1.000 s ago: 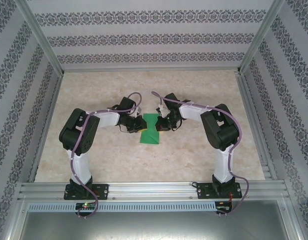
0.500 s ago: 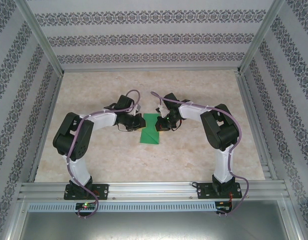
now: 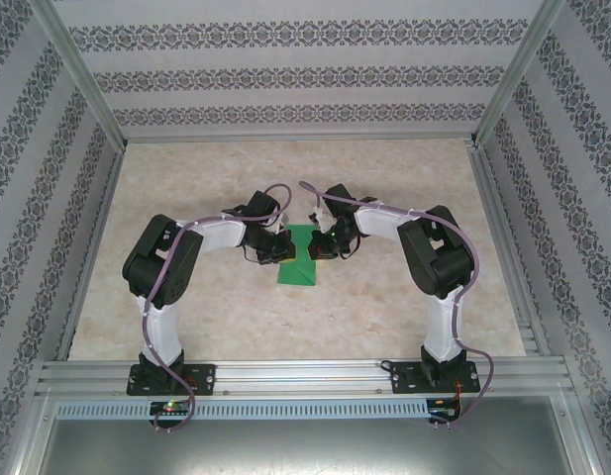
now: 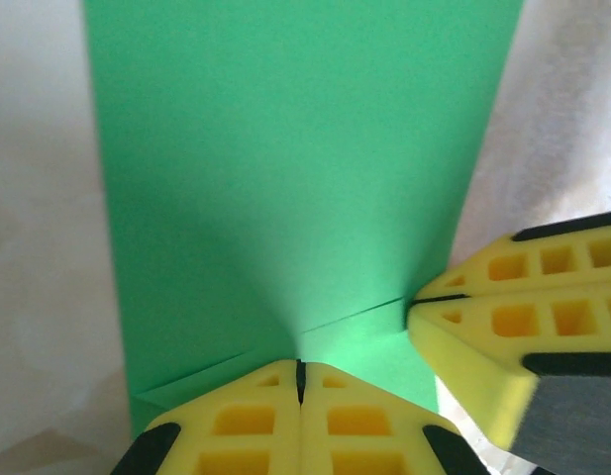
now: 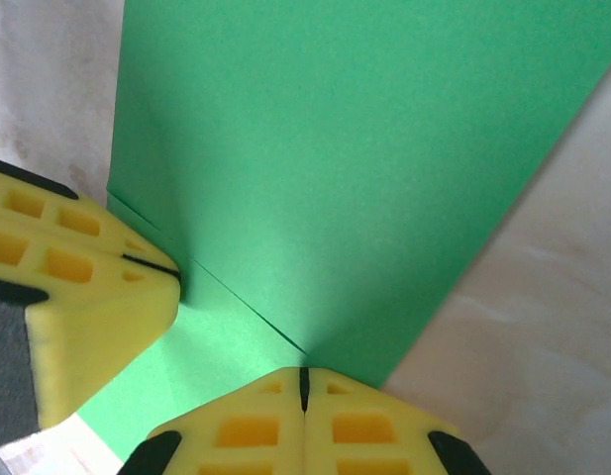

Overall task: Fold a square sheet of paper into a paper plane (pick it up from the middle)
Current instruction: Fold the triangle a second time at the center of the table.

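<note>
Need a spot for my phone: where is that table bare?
Bare: the far strip between the green paper and the back wall, the strips outside the left arm and right arm, the near patch between paper and front rail. Crowded: the middle, where left hand and right hand meet on it.

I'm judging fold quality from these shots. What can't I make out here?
- Top external: creases on the green paper too small; its sides partly hidden under both jaws.
- Left wrist: paper's far edge cut off by frame top.
- Right wrist: whether shut jaws pinch a layer, hidden behind their tips.
</note>
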Tool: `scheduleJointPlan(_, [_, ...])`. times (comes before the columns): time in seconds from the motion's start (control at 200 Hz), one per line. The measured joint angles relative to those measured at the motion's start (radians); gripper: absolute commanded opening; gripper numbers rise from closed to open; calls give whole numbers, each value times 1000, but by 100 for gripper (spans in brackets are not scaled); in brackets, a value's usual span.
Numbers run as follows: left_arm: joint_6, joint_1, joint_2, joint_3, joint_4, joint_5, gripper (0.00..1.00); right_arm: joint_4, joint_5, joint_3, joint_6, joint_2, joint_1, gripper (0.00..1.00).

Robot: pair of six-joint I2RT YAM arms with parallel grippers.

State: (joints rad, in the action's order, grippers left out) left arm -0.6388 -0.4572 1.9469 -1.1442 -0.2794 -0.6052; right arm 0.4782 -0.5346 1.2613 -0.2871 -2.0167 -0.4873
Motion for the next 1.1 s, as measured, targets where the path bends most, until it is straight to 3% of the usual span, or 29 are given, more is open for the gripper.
scheduleJointPlan(0.195, [12, 23, -3, 0, -21, 5, 5, 0, 3, 0, 3, 0, 0, 5])
scheduleJointPlan(0.48, [58, 164, -89, 47, -71, 29, 4, 0, 3, 0, 3, 0, 0, 5])
scheduleJointPlan(0.669, [59, 119, -145, 67, 2, -46, 3, 0, 3, 0, 3, 0, 0, 5])
scheduleJointPlan(0.879, [44, 43, -52, 57, 61, -93, 1, 0, 3, 0, 3, 0, 0, 5])
scheduleJointPlan(1.099, [36, 32, -5, 48, 64, -92, 0, 0, -1, 0, 4, 0, 0, 5])
